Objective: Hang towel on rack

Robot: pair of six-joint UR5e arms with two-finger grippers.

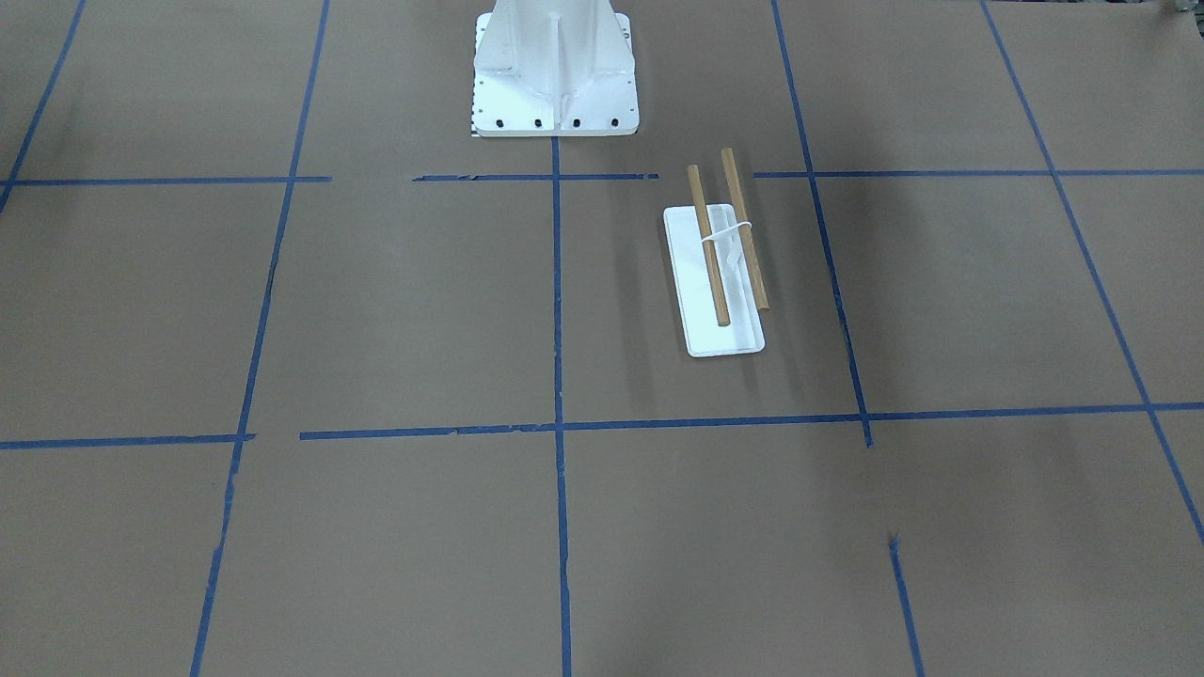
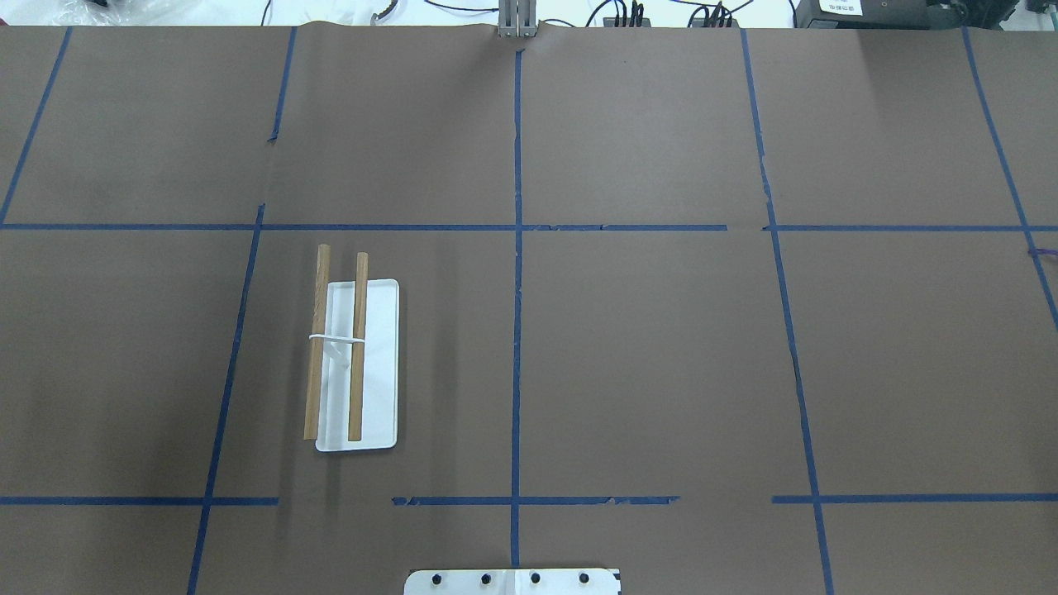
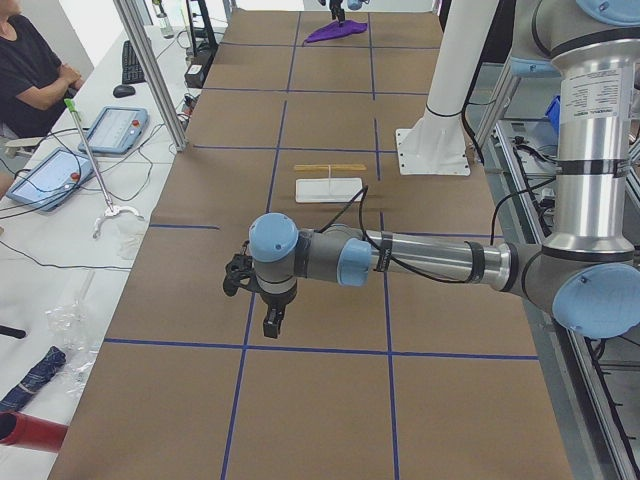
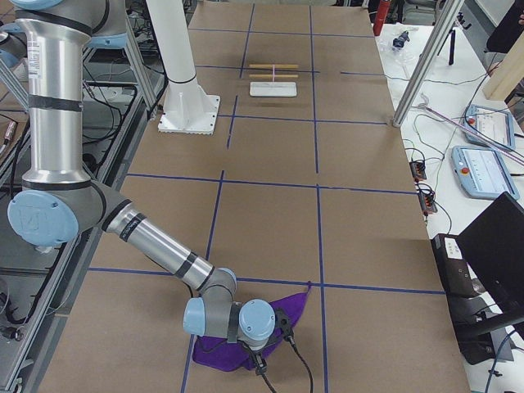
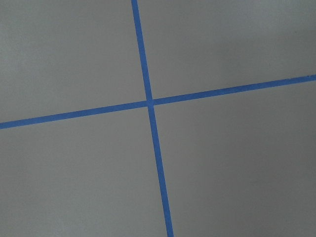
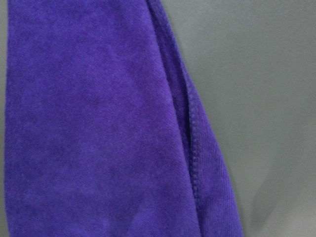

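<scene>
The rack (image 2: 355, 364) has two light-brown dowels joined by a white crosspiece over a small white tray base. It stands on the robot's left half of the table and also shows in the front view (image 1: 720, 254). The purple towel (image 4: 254, 332) lies crumpled on the brown paper at the table's right end and fills the right wrist view (image 6: 98, 123). My right gripper (image 4: 260, 360) is down on the towel; I cannot tell whether it is open or shut. My left gripper (image 3: 271, 320) hangs over bare paper at the table's left end, far from the rack; I cannot tell its state.
The white metal pedestal (image 1: 555, 85) stands at the robot's side of the table, close to the rack. Blue tape lines (image 5: 148, 102) grid the paper. An operator (image 3: 30, 60), tablets (image 3: 112, 128) and an aluminium post (image 3: 150, 70) are along the far table edge.
</scene>
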